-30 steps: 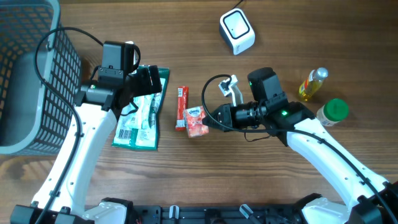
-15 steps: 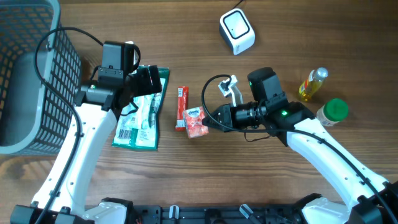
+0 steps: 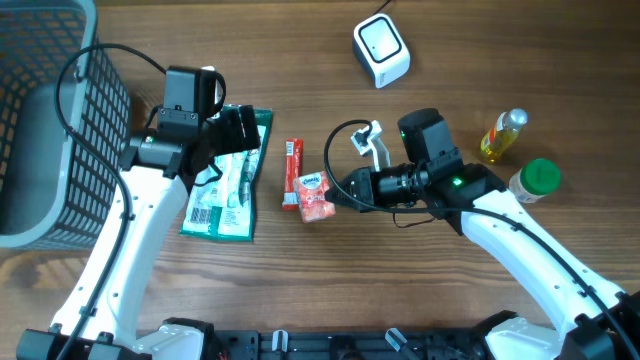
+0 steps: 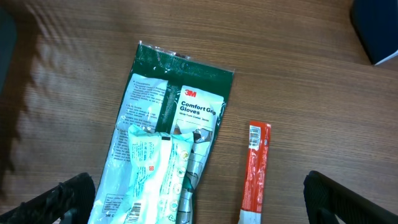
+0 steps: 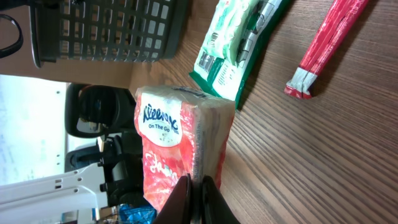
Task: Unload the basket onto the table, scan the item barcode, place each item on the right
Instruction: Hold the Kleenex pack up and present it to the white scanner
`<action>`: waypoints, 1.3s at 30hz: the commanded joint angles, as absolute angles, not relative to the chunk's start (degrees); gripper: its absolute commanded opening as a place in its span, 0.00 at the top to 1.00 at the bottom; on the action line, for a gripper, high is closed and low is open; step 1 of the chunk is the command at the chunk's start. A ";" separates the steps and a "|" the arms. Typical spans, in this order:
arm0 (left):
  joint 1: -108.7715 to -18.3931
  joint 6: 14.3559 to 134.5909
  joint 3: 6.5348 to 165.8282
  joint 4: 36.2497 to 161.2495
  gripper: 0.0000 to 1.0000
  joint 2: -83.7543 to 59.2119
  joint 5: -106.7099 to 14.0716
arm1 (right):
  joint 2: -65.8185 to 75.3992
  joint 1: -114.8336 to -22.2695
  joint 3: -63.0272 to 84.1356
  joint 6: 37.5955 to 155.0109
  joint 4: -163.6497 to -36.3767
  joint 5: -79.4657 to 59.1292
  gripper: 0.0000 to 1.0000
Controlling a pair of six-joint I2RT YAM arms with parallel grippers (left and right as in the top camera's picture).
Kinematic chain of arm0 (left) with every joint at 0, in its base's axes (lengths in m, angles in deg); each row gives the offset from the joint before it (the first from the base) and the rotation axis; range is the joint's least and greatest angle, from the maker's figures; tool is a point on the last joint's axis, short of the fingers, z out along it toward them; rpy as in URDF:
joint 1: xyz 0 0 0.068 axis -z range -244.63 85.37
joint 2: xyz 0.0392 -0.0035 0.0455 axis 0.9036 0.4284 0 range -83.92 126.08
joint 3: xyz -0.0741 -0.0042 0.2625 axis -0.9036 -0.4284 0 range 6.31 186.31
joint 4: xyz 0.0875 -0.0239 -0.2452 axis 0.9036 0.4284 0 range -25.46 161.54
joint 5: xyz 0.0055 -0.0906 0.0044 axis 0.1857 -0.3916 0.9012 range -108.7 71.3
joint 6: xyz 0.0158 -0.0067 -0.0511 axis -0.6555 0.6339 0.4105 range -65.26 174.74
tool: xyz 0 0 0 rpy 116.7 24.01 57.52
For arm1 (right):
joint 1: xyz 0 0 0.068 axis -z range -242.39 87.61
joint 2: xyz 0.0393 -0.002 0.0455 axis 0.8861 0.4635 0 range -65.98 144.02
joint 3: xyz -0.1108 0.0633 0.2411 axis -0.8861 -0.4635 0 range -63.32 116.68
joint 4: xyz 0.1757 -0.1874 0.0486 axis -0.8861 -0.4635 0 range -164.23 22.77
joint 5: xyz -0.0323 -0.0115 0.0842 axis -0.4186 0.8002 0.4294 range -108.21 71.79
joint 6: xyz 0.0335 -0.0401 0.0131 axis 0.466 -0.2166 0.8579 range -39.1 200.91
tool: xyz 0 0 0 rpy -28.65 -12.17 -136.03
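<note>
My right gripper (image 5: pixel 194 186) is shut on the side seam of a red and white Kleenex tissue pack (image 5: pixel 168 149). The pack (image 3: pixel 314 195) sits at the table's middle, just left of that gripper (image 3: pixel 338 192). Far off at the back stands the white barcode scanner (image 3: pixel 381 51). My left gripper (image 4: pixel 202 198) hangs open above a green 3M gloves pack (image 4: pixel 180 118), its fingers (image 4: pixel 68 196) wide apart and holding nothing. A printed barcode shows on the gloves pack's lower end. No barcode shows on the tissue pack.
A red stick packet (image 3: pixel 292 172) lies between the gloves pack (image 3: pixel 228 190) and the tissue pack. A grey wire basket (image 3: pixel 40 120) fills the left edge. A yellow bottle (image 3: pixel 502 135) and a green-lidded jar (image 3: pixel 535 180) stand at the right.
</note>
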State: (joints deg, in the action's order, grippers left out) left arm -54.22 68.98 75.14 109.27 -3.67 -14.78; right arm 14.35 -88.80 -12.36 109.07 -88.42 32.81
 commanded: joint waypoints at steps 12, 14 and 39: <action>-54.63 68.89 75.32 109.16 0.00 -3.56 -15.24 | 13.50 -85.61 -12.38 101.40 -88.31 51.33 0.96; -54.63 68.89 75.32 109.14 0.00 -3.56 -15.24 | 13.50 -83.67 -12.38 100.11 -88.44 57.84 0.96; -54.63 68.89 75.32 109.14 0.00 -3.56 -15.24 | 12.23 -69.26 -12.41 82.53 -104.64 74.78 0.96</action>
